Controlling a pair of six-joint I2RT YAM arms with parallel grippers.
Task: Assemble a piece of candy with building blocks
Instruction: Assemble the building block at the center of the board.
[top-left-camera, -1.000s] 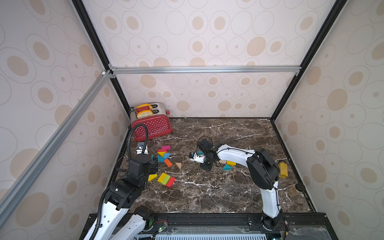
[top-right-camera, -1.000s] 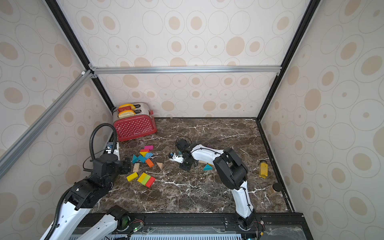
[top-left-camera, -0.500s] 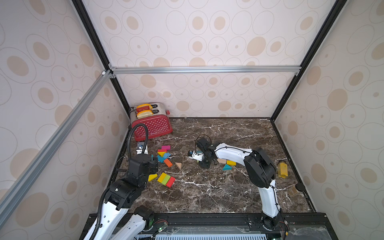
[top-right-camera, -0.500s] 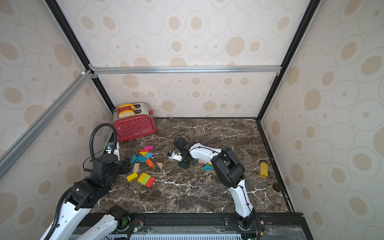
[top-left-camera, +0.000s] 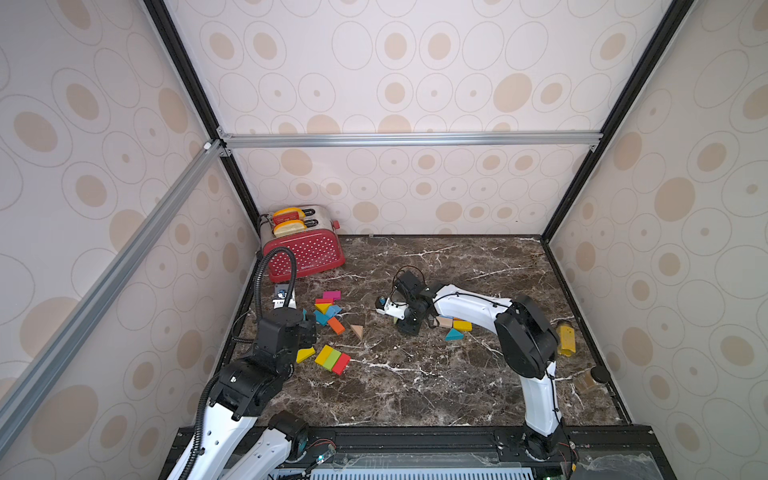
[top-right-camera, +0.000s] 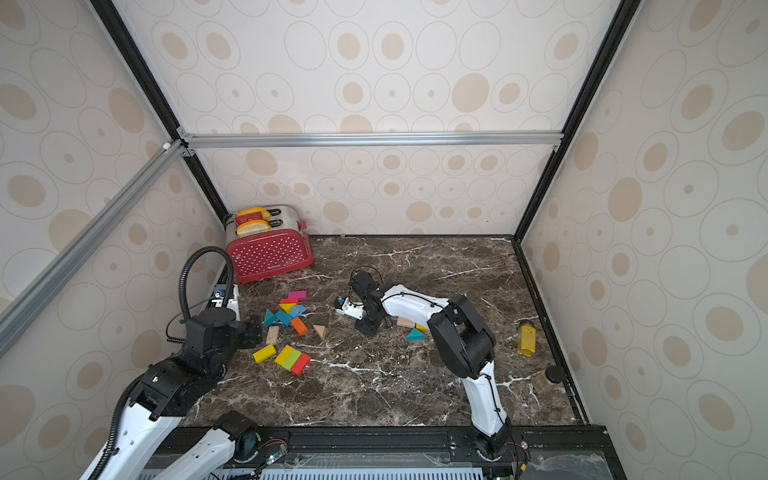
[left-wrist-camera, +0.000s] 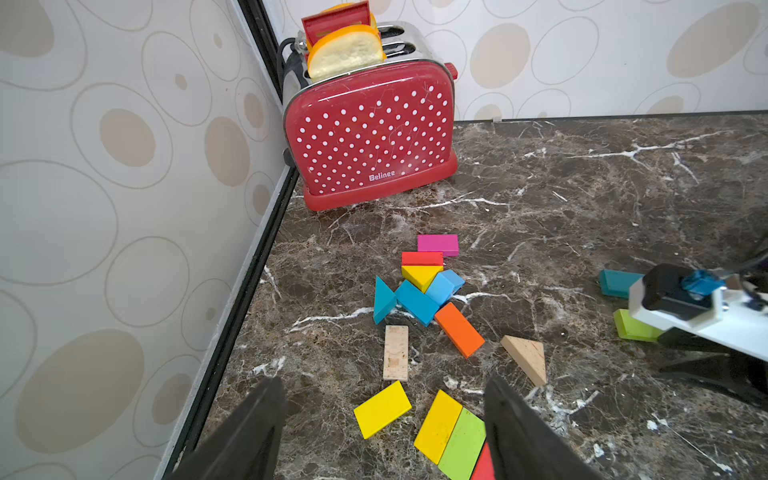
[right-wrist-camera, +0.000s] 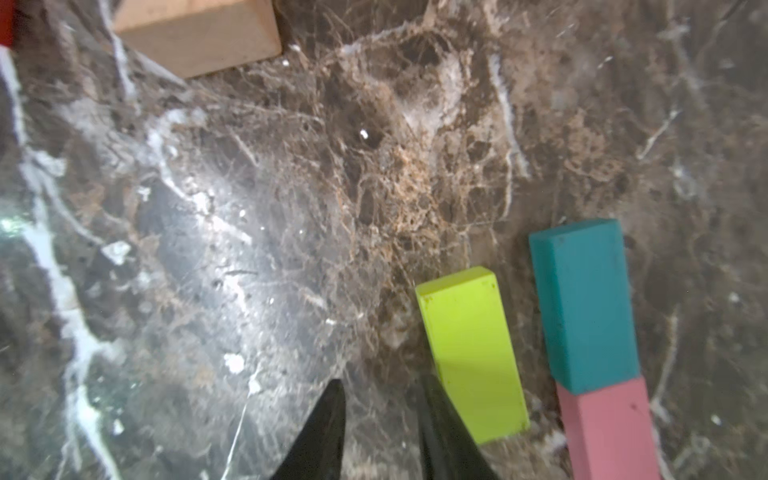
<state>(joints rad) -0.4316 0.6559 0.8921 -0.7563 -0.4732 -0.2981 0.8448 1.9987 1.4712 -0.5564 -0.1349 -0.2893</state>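
Here the right gripper (right-wrist-camera: 380, 386), slightly parted and empty, hovers just beside a lime-green block (right-wrist-camera: 469, 353) it likely must straddle next.

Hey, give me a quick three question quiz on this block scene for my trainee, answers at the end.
1. True or false: the right hand is clamped on the lime green block.
2. Which lies end to end with the teal brick? A pink brick, B orange brick, C purple brick.
3. How many bricks form the touching row near the left hand?
Key: 1 false, its jaws stand apart and empty. 2 A. 3 three.
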